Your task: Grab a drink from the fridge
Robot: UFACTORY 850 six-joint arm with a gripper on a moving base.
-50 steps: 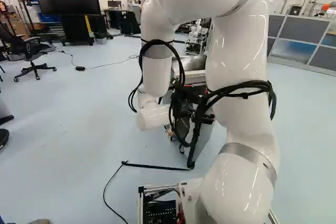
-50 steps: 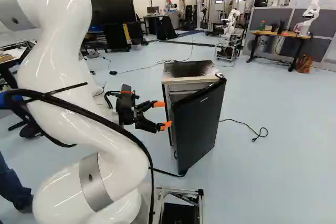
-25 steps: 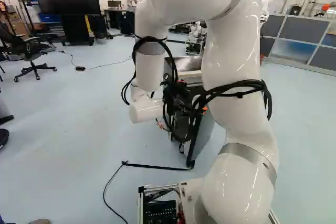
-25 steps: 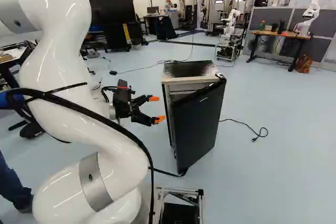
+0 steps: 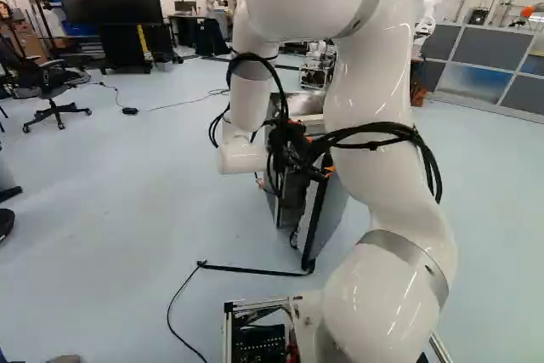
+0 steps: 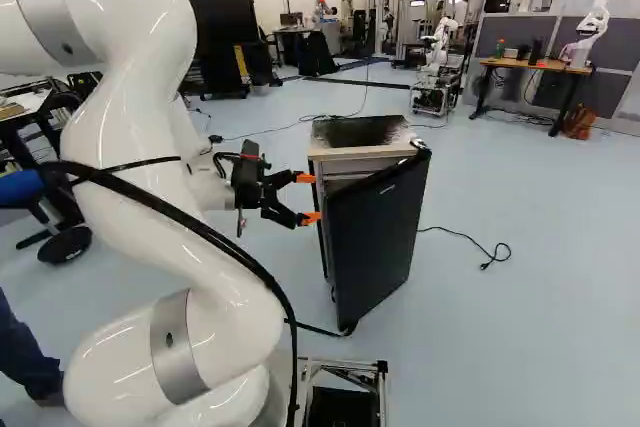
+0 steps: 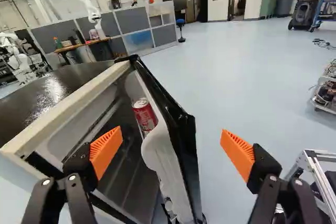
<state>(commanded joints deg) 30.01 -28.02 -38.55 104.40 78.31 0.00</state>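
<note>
In the right base view my gripper (image 6: 309, 198) stands open at the near side of the small fridge (image 6: 362, 133), level with its upper part. The black fridge door (image 6: 378, 242) hangs partly open. From the wrist view, a red drink can (image 7: 144, 115) stands upright in the white shelf (image 7: 159, 148) on the door's inner side. The open gripper (image 7: 173, 151) has the door's edge ahead, between the lines of its fingers: one orange pad (image 7: 106, 150) lies toward the fridge's inside, the other beyond the door's outer face. Nothing is held. The fridge's lower inside is dark.
A metal frame of the base (image 6: 345, 372) lies below the fridge in the right base view. A cable (image 6: 468, 237) runs over the floor beside the fridge. Another robot (image 6: 437, 62) stands behind it, and a wooden table (image 6: 535, 66) stands farther back.
The gripper has kept its height; it first drew back from the fridge, then came forward again. Its fingers have stayed open. The base, fridge and door have not moved.
</note>
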